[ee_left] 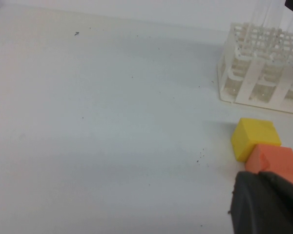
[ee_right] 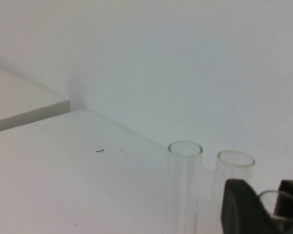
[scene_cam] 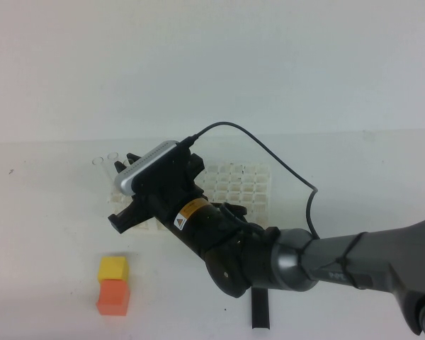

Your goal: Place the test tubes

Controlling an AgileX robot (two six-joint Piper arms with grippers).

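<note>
Right gripper (scene_cam: 124, 164) over test-tube rack (scene_cam: 244, 188), fingers (ee_right: 241, 209) pinching glass test tube (ee_right: 278, 197) near rim: probably light, slippery, fragile. Left gripper (ee_left: 266, 204) beside orange block (ee_left: 276, 163), grip indeterminable.

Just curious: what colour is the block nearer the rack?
Yellow block, best in left wrist view; left gripper near orange block, right gripper at rack.

My right gripper (scene_cam: 125, 165) clasps a test tube (ee_right: 279, 201) at the rack's (scene_cam: 251, 188) left end, two standing tubes (ee_right: 185, 148) crowding (close). My left gripper (ee_left: 266, 202) beside orange cube (ee_left: 276, 163); table (scene_cam: 42, 212) leftward bare.
</note>
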